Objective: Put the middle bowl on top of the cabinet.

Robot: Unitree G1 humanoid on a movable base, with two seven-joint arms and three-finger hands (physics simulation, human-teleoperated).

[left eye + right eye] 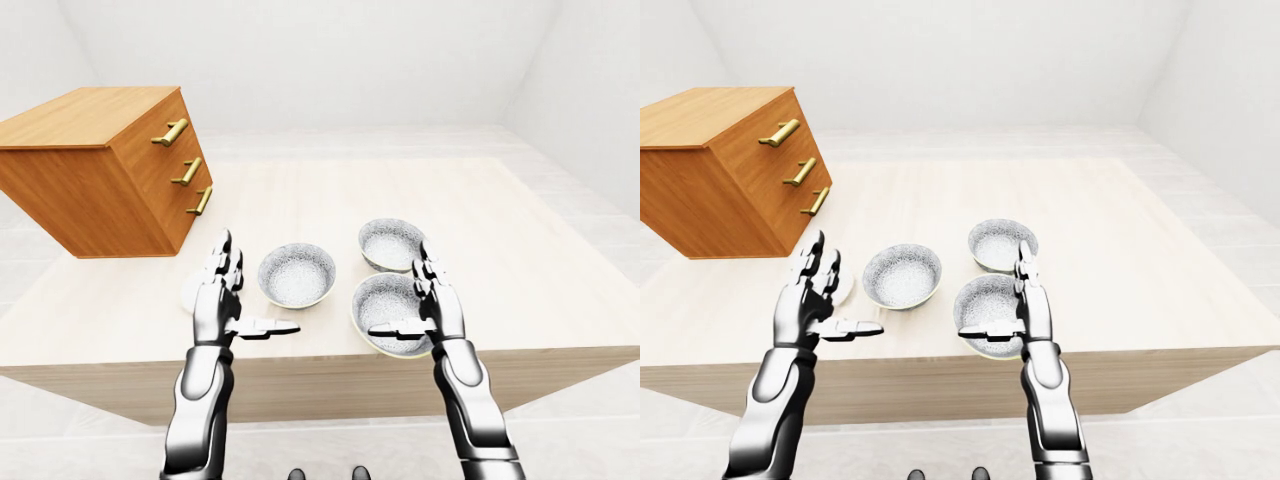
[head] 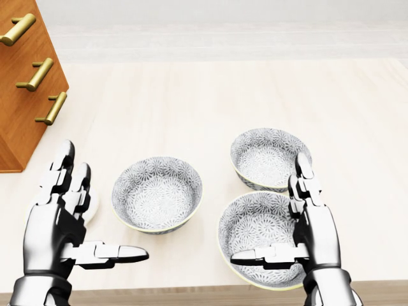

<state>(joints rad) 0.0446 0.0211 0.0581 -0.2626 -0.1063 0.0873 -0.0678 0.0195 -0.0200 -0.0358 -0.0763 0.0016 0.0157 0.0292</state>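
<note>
The left hand (image 2: 54,223) and right hand (image 2: 312,233) hover open and empty over the bench's (image 2: 191,108) near edge, palms inward, seemingly bracketing the patterned bowls (image 2: 157,193) before lifting one to the cabinet (image 1: 100,170).
</note>
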